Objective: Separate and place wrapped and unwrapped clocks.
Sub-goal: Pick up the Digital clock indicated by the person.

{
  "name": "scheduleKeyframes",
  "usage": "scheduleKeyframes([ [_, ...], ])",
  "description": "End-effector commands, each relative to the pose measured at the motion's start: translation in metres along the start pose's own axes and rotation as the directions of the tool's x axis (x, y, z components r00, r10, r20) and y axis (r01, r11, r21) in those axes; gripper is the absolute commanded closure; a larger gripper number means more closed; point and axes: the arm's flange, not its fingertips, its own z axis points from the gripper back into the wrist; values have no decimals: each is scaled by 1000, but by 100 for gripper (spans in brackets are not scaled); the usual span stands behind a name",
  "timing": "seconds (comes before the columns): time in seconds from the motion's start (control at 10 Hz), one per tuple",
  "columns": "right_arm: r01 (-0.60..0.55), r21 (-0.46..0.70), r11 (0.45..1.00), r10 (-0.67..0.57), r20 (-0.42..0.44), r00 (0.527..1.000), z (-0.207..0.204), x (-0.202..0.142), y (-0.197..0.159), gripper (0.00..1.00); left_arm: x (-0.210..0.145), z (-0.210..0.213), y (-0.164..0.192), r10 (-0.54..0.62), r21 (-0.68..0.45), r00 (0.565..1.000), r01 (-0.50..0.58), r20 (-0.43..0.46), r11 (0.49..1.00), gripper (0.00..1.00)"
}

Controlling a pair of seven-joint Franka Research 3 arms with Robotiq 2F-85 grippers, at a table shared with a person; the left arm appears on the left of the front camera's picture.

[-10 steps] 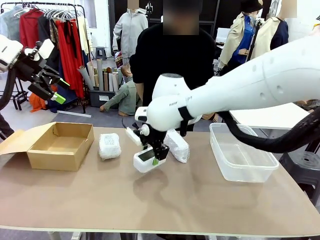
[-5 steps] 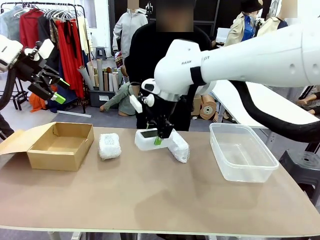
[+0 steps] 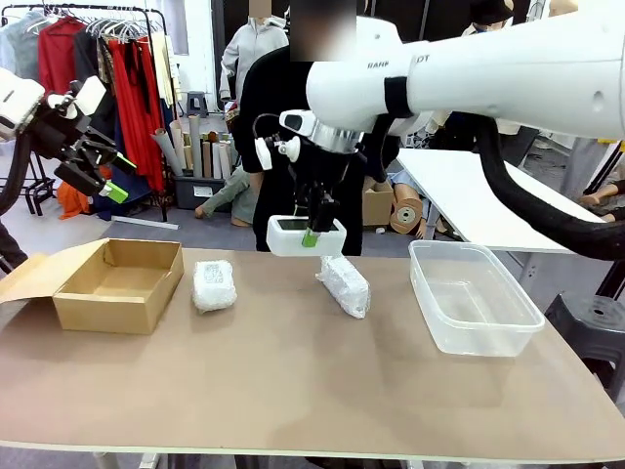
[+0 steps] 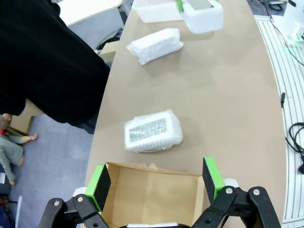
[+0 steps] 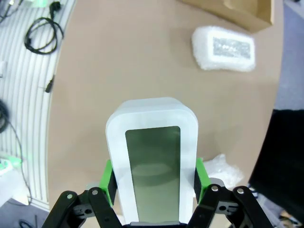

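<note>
My right gripper [image 3: 311,237] is shut on the bare white clock [image 3: 305,235], holding it in the air above the table's far side; in the right wrist view the clock [image 5: 152,159] with its grey screen sits between the green pads [image 5: 108,183]. Two bubble-wrapped clocks lie on the table: one [image 3: 214,284] beside the cardboard box, one [image 3: 344,284] under and right of the lifted clock. The left wrist view looks down on both wrapped clocks [image 4: 153,131] [image 4: 155,45]. My left gripper [image 3: 105,176] hangs open high at the far left, its fingers [image 4: 100,186] wide above the box.
An open brown cardboard box [image 3: 119,284] stands at the table's left. A clear plastic tub [image 3: 473,308] stands at the right. A person in black [image 3: 312,117] stands at the far edge behind the lifted clock. The table's near half [image 3: 293,391] is bare.
My right arm has raised the bare clock from just above the table, up and toward the far side. The left arm and the wrapped clocks have not moved.
</note>
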Motion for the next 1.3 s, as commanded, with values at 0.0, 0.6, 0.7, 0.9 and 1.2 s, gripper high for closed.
scheduleKeyframes([
  [0.0,65,46,997,-65,1,998,25,-4,-9,100,0,1,0,0,1,1000,0,3,1000,0],
  [0.6,227,-104,968,-223,51,974,100,-25,-23,100,0,1,0,0,1,1000,0,3,1000,0],
  [0.7,238,-126,963,-232,62,971,115,-25,-23,100,0,1,0,0,1,1000,0,3,1000,0],
  [0.9,264,-162,951,-253,82,964,142,-26,-26,100,0,1,0,0,1,1000,0,3,1000,0],
  [1.2,287,-196,938,-272,99,957,155,-31,-28,100,0,1,0,0,1,1000,0,3,1000,0],
])
